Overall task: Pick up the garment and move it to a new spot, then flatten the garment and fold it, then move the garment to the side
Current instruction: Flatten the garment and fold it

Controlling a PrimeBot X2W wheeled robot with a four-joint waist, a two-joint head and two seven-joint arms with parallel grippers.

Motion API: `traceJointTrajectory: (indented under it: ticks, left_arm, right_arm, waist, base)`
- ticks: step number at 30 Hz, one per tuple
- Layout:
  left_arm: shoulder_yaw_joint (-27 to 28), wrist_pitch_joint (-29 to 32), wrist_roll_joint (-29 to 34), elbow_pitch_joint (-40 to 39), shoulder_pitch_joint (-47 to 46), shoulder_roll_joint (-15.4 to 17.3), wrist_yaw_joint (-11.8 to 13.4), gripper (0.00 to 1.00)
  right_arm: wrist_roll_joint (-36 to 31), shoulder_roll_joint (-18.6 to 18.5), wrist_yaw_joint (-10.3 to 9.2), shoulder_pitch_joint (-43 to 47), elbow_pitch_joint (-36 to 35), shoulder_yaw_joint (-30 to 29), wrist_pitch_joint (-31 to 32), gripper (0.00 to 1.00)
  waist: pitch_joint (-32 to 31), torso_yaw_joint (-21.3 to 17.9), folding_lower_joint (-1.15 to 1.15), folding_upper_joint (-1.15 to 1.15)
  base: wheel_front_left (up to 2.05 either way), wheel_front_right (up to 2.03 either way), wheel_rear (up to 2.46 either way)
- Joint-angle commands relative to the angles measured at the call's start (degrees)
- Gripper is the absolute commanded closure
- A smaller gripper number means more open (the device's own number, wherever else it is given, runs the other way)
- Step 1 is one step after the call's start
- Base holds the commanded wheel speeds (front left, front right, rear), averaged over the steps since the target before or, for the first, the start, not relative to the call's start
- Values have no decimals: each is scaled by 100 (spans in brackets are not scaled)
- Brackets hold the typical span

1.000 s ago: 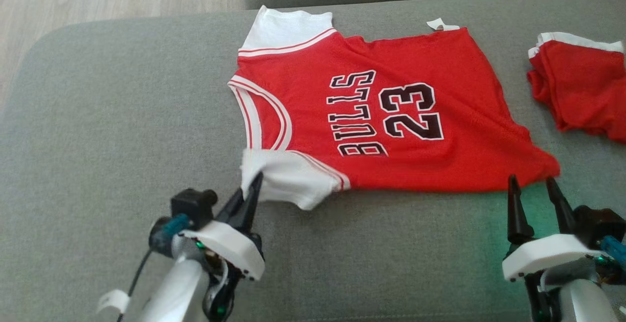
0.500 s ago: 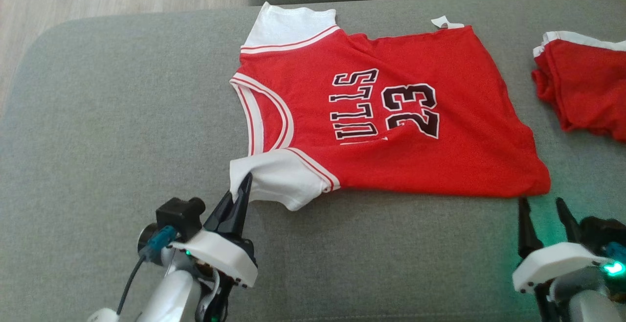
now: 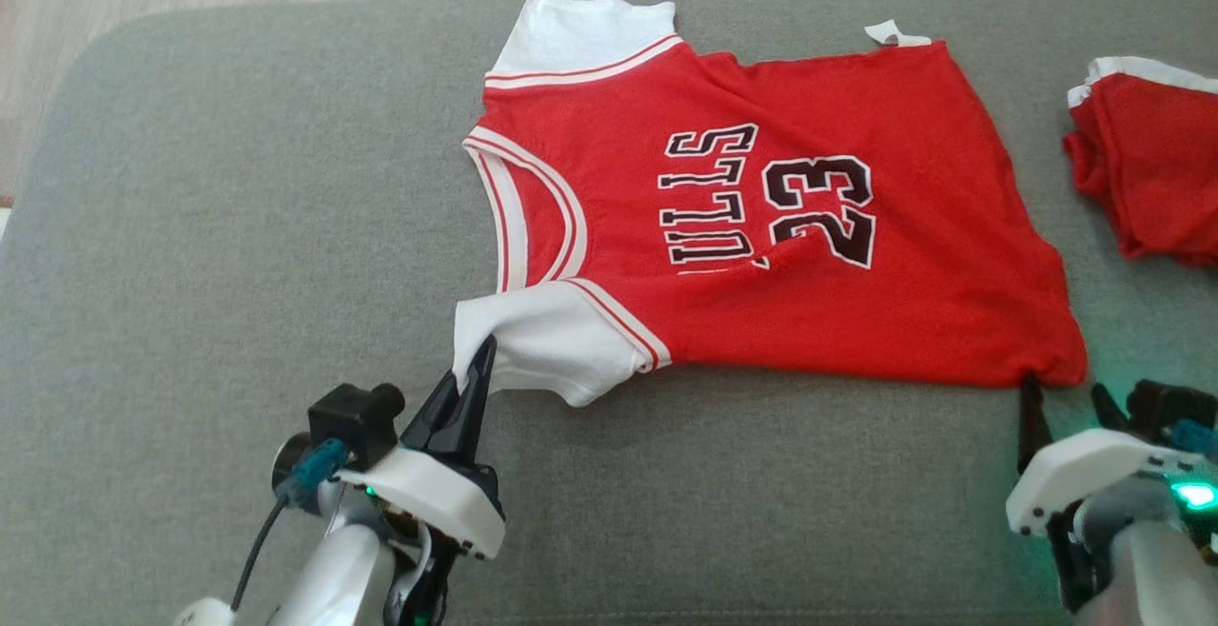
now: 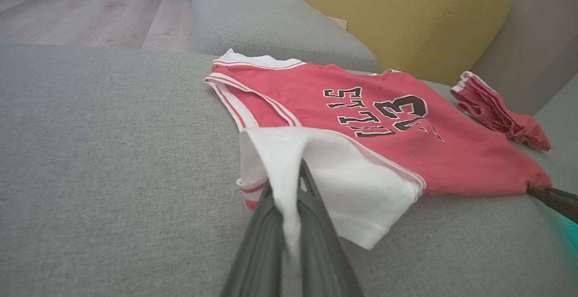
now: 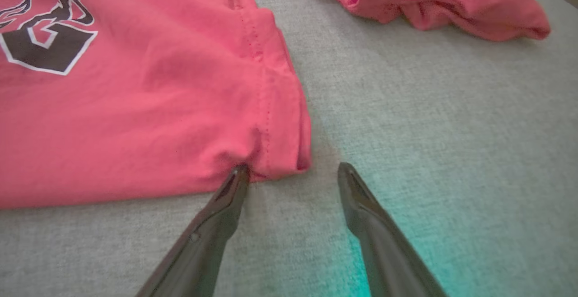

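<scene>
Red fabric jersey with white sleeves (image 3: 885, 322): head view; spread nearly flat, black lettering up, on broad grey woven sofa cushion (image 3: 238, 226); one crease under the lettering.
Left gripper (image 3: 479, 369): head view; clamped on near white sleeve (image 3: 552, 350), drawing it up into a peak.
Right gripper (image 3: 1062, 386): head view; jaws spread wide at near hem corner (image 3: 1066, 364), nothing held.
Crumpled red cloth with white trim (image 3: 1142, 179): head view; apart from jersey, at far right.
Left wrist view: sleeve cloth pinched between both fingers, draped over the tips; remainder of jersey flat on cushion beyond; yellow upholstered backrest (image 4: 406, 17) behind.
Right wrist view: one fingertip (image 5: 238, 177) touching hem corner, the other on bare cushion just beside; corner not yet between the jaws.
Handling: judged light, soft and limp; bound to sag and wrinkle wherever unsupported; no breakage risk.
Hold points: judged best at stitched edges, sleeve cuff and hem corner, both layers pinched together.
</scene>
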Motion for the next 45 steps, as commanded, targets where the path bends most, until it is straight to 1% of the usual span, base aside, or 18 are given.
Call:
traceJointTrajectory:
  ticks: [1, 11, 21, 29, 30, 31, 32, 36, 39, 42, 45]
  left_arm:
    - [172, -71, 48, -197, -239, 14, -27, 100]
    - [219, -71, 86, -218, -286, 10, -33, 100]
    - [200, -71, 68, -215, -286, 7, -35, 100]
    - [244, -71, 61, -248, -270, 6, -36, 100]
    - [251, -71, 60, -250, -263, 6, -36, 100]
    - [256, -71, 58, -252, -255, 6, -36, 100]
    - [262, -71, 55, -254, -245, 6, -36, 100]
    - [307, -71, 48, -280, -191, 6, -36, 100]
    - [367, -71, 33, -341, -148, 6, -36, 100]
    - [410, -71, -22, -428, -136, 6, -36, 100]
    - [500, -71, -166, -565, -187, 11, -36, 100]
  right_arm:
    - [-122, -35, -5, -268, -65, 148, -44, 0]
    - [-369, -47, -5, -683, 357, 317, -332, 0]
    - [-578, -208, -5, -967, 827, 574, -550, 0]
    - [-496, -245, -5, -1111, 1103, 701, -666, 0]
    - [-431, -235, -5, -1120, 1146, 719, -652, 40]
    - [-365, -227, -5, -1123, 1178, 736, -646, 93]
    - [-312, -222, -5, -1119, 1197, 762, -653, 100]
    - [94, -180, -5, -1065, 1173, 866, -664, 100]
    - [480, -156, -5, -1014, 974, 1076, -625, 100]
    - [771, -221, -5, -939, 570, 1321, -513, 100]
    - [1052, -350, -5, -868, -9, 1596, -317, 100]
  waist:
    - [41, 29, 0, 0]
    - [141, 66, 0, 0]
    - [125, 73, 0, 0]
    - [77, 41, 0, 0]
    - [64, 32, 0, 0]
    - [50, 23, 0, 0]
    - [30, 13, 0, 0]
    - [-69, -45, 0, 0]
    - [-160, -115, 0, 0]
    - [-278, -191, 0, 0]
    - [-406, -260, 0, 0]
  base:
    - [0, 0, 0]
    - [0, 0, 0]
    - [0, 0, 0]
    - [0, 0, 0]
    - [0, 0, 0]
    - [0, 0, 0]
    - [0, 0, 0]
    - [0, 0, 0]
    - [0, 0, 0]
    - [0, 0, 0]
    - [0, 0, 0]
